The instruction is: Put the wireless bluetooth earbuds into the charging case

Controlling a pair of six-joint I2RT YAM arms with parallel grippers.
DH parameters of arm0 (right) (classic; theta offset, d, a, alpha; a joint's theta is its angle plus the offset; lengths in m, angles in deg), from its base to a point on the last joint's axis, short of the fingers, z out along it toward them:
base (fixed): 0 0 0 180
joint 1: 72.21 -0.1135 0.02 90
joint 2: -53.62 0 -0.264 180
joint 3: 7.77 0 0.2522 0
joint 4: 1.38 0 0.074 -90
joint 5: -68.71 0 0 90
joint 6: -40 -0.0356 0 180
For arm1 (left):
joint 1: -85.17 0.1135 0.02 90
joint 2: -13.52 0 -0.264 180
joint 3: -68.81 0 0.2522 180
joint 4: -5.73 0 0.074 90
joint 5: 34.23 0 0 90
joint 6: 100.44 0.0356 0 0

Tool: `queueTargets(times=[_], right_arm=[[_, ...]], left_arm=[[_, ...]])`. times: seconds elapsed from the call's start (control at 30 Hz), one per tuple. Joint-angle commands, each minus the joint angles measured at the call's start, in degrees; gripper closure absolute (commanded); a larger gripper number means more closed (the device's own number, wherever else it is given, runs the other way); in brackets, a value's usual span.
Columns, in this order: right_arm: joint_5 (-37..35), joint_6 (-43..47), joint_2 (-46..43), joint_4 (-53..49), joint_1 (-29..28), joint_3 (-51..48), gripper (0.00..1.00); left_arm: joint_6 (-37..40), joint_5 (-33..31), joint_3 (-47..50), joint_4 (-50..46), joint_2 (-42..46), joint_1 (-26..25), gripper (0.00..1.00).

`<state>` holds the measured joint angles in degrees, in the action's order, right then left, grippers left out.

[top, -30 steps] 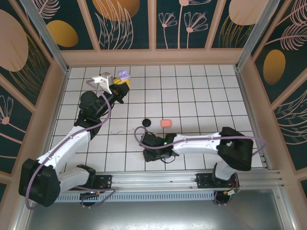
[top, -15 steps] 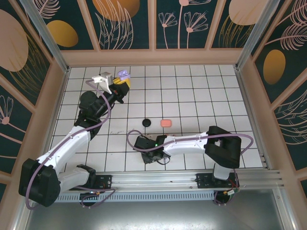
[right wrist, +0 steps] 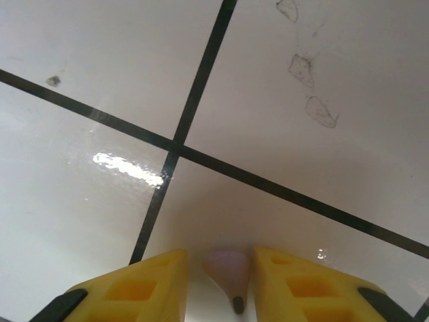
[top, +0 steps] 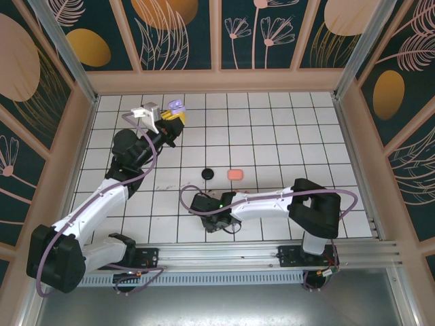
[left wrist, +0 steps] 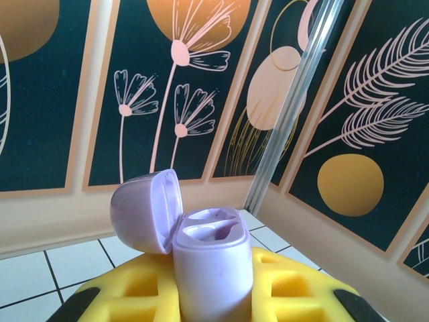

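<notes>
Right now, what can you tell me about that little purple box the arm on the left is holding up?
It is a lilac charging case, small and rounded, smooth plastic by its look. Its hinged lid is swung open to the left, with a paler inside. The top of the body has two moulded wells, and both look empty. The case stands upright above the tiled table, toward its far left corner. It is clamped between the yellow fingers of the left gripper.
</notes>
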<state>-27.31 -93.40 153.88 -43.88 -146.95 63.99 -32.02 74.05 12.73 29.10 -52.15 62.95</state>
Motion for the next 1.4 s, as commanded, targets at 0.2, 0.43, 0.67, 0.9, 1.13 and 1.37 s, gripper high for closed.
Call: queueTargets(times=[0.2, 0.43, 0.67, 0.9, 1.13, 1.37], right_arm=[[-0.39, 0.77, 1.29, 0.38, -0.03, -2.17, 0.72], [-0.30, 0.87, 2.48, 0.57, 0.55, -0.89, 0.71], [-0.22, 0.40, 4.01, -0.50, 0.82, 0.66, 0.71], [0.02, -0.80, 5.77, -1.42, 0.80, 2.07, 0.74], [-0.04, -1.08, 5.99, -1.98, 0.74, 2.32, 0.83], [-1.83, -1.21, 2.15, -2.65, 1.23, 2.46, 0.90]], left_arm=[[-1.44, 3.64, -2.11, 2.71, -0.82, 0.07, 1.00], [-1.76, 4.74, -2.22, 2.51, -1.21, 0.03, 1.00], [-1.49, 5.14, -2.10, 2.21, -1.13, 0.06, 1.00], [-1.27, 5.88, -1.88, 2.08, -1.04, 0.07, 1.00], [-0.77, 6.75, -1.88, 1.81, -0.60, 0.04, 1.00], [0.60, 8.73, -1.67, 2.22, -0.51, 0.00, 1.00]])
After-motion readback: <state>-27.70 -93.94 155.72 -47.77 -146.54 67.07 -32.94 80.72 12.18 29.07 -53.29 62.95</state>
